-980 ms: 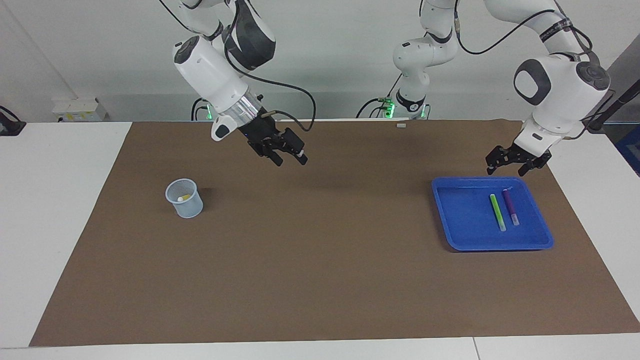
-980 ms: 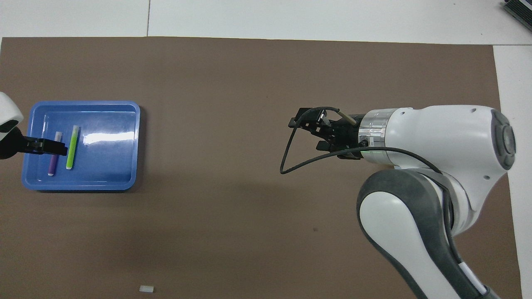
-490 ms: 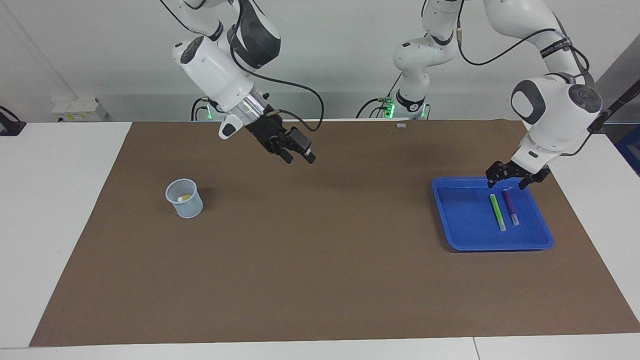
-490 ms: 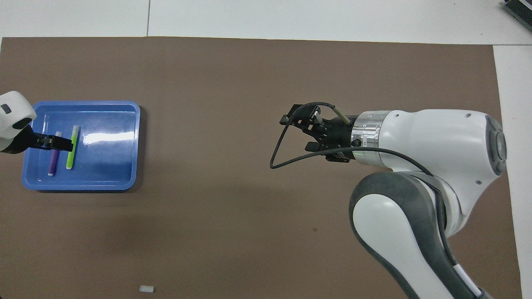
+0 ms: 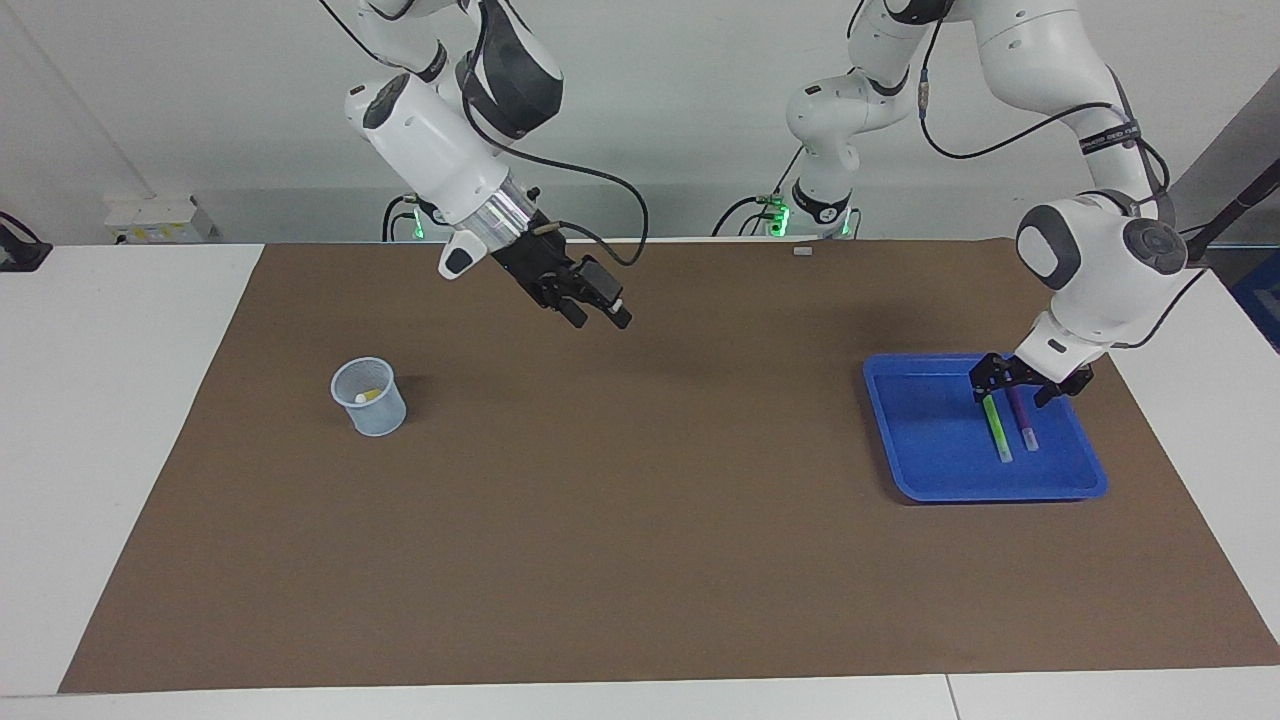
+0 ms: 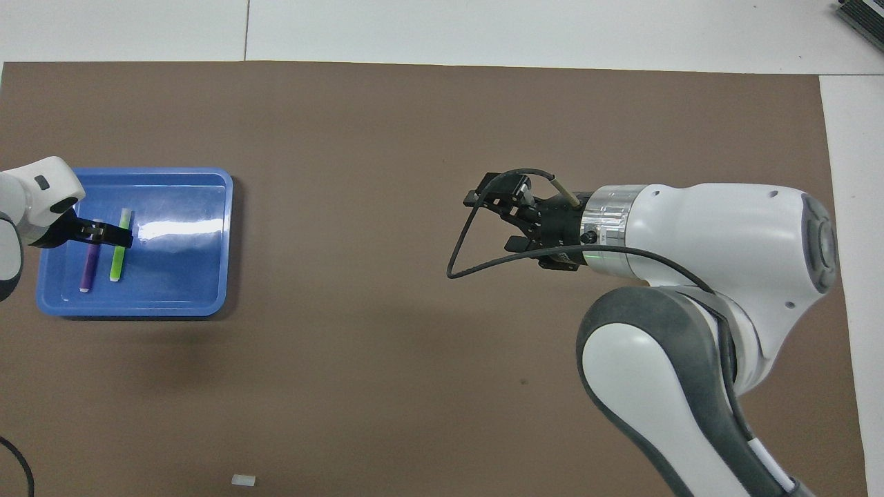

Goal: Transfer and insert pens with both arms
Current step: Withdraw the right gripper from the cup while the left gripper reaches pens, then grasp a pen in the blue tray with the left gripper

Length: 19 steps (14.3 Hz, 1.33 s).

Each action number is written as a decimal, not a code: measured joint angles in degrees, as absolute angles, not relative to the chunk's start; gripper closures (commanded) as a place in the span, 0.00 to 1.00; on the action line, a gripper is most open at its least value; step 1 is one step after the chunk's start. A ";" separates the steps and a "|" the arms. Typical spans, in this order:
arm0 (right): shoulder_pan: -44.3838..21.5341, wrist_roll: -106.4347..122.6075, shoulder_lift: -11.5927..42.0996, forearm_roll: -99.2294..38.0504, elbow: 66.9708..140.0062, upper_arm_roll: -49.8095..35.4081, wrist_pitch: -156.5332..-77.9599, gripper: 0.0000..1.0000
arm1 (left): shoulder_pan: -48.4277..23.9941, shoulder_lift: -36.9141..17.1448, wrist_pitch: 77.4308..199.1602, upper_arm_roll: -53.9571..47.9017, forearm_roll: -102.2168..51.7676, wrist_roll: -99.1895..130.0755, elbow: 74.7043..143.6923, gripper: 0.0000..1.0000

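The left pincer (image 5: 1012,386), open, hangs low over the green pen (image 5: 996,428) and purple pen (image 5: 1022,418), lying side by side in the blue tray (image 5: 925,440) near the tabletop's edge. The right pincer (image 5: 595,310), open, hovers above the bare brown mat (image 5: 640,520). The yellow pen (image 5: 366,395) sits in the mesh cup (image 5: 370,398).

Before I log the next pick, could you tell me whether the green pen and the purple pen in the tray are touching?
Apart. The overhead view shows a strip of blue tray between the green pen and the purple pen.

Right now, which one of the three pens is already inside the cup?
The yellow pen: it sits in the mesh cup toward the right arm's end. The green pen and the purple pen lie side by side in the blue tray.
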State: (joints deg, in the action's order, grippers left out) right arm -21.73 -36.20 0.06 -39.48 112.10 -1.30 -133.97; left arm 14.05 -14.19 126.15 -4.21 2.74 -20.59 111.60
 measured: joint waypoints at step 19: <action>-21.73 -36.20 0.07 -39.48 112.15 -1.26 -133.97 0.00 | 14.64 -21.36 134.18 -4.33 2.78 -21.53 109.99 0.35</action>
